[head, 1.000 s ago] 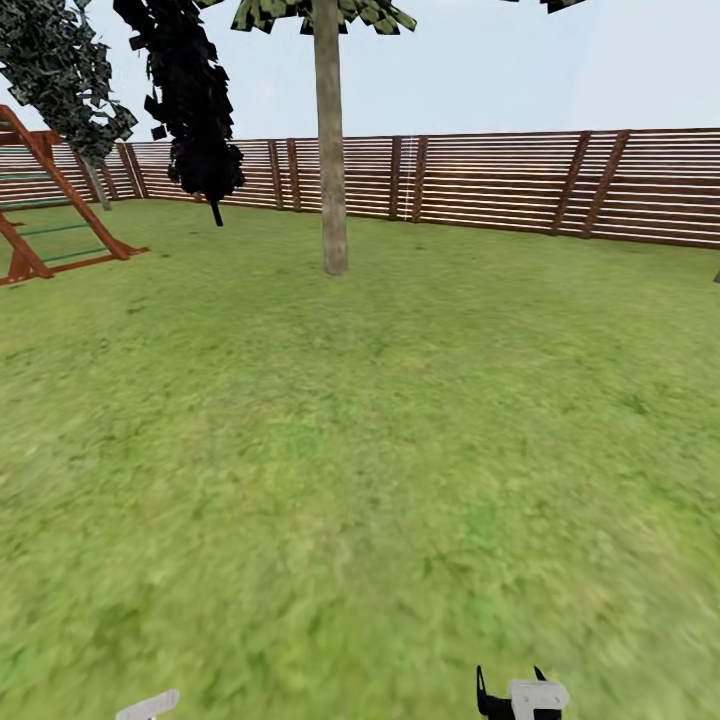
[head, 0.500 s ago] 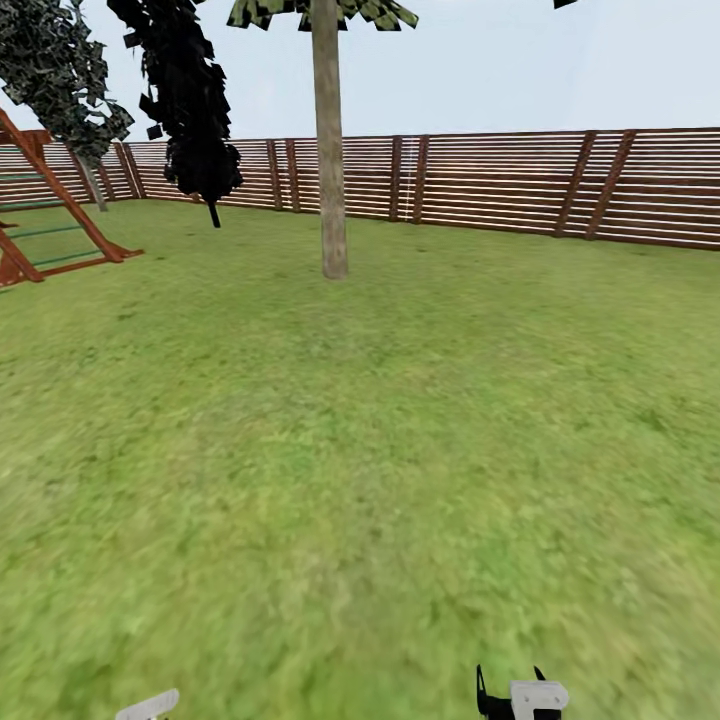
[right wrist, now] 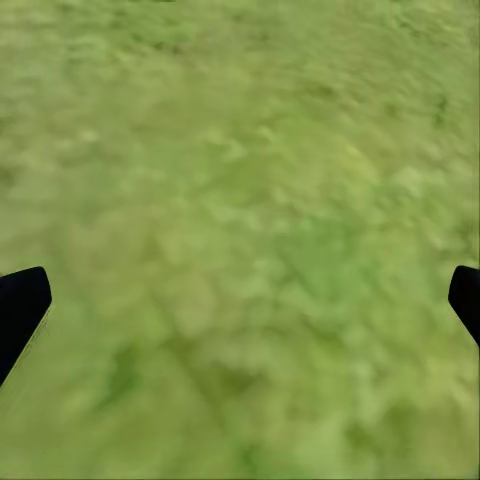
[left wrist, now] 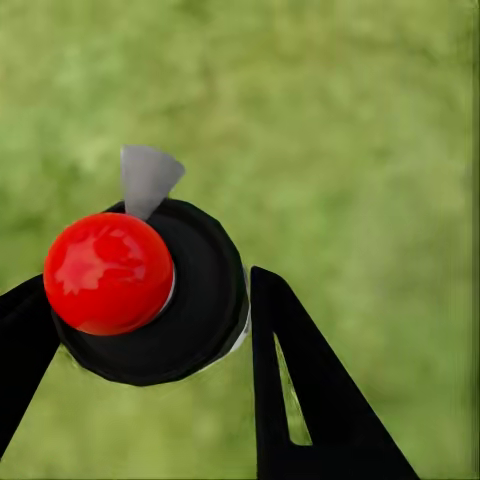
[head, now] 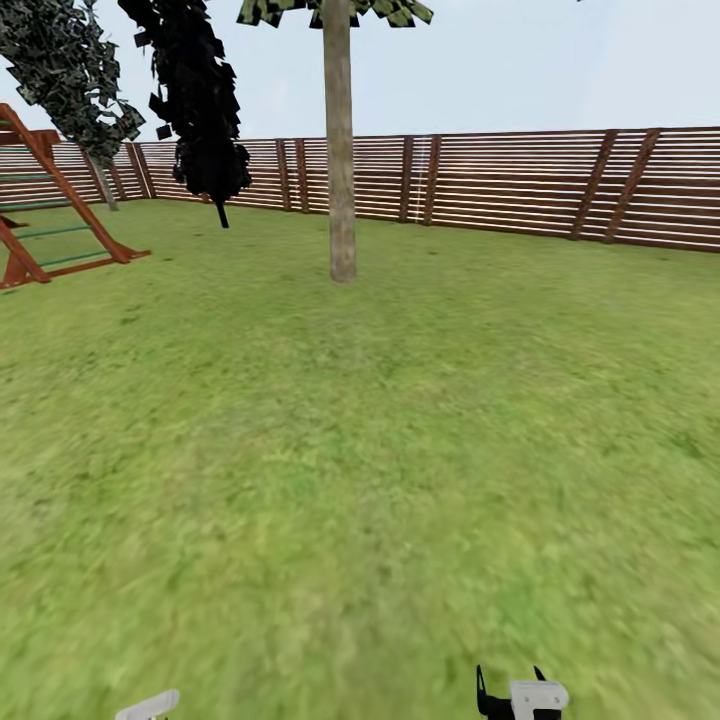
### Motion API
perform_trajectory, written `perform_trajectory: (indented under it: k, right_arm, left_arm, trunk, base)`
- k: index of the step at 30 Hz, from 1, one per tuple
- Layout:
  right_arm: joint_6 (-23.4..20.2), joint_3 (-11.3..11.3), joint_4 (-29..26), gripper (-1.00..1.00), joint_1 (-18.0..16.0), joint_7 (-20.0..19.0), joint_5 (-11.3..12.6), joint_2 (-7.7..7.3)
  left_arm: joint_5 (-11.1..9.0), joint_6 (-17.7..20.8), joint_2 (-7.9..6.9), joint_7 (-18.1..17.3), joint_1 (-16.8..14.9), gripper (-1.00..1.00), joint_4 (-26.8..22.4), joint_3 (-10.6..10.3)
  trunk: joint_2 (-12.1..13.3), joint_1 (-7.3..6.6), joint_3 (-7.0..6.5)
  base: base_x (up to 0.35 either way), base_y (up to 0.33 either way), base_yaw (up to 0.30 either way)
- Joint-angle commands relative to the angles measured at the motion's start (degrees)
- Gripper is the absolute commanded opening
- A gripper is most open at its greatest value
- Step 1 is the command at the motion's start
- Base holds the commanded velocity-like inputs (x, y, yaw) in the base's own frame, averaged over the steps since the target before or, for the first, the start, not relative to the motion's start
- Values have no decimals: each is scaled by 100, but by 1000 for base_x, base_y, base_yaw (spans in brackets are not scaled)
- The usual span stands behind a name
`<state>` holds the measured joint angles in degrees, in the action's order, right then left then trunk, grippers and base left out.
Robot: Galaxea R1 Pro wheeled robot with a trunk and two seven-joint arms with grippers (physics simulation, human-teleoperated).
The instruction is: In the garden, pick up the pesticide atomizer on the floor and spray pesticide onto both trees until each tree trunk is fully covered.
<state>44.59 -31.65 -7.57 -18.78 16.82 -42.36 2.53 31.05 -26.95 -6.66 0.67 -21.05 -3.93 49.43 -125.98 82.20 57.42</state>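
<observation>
Since the earlier frame the camera had swung slightly, sliding the tree trunk (head: 341, 150) and slat fence (head: 520, 180) rightward. Far across the lawn (head: 360, 450) the trunk stood. Left gripper (left wrist: 150, 320) jaws clamped the red-capped pesticide atomizer (left wrist: 140, 290); right gripper (right wrist: 240, 300) jaws spread wide, empty

Ahead of you a tree (head: 341, 140) stands upright on the garden (head: 380, 420) lawn, its tree trunk (head: 342, 190) bare, pale grey-brown, well short of the slatted fence. The pesticide atomizer (left wrist: 150, 290), a black round body topped by a glossy red cap with a grey nozzle, sits between your left gripper (left wrist: 135, 340) fingers, apparently clamped.
</observation>
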Motion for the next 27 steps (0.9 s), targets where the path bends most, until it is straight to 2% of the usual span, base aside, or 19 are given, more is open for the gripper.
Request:
perform_trajectory:
  k: [1,27]
  right_arm:
    - [6,-26,2,100,-3,41,-61,2]
    - [6,-26,2,100,-3,41,-61,2]
  left_arm:
    - [59,-21,-2,3,-4,-100,7,49]
    - [59,-21,-2,3,-4,-100,7,49]
  trunk:
    - [-2,3,5]
    - [-2,3,5]
  base:
    - [338,0,0]
    - [338,0,0]
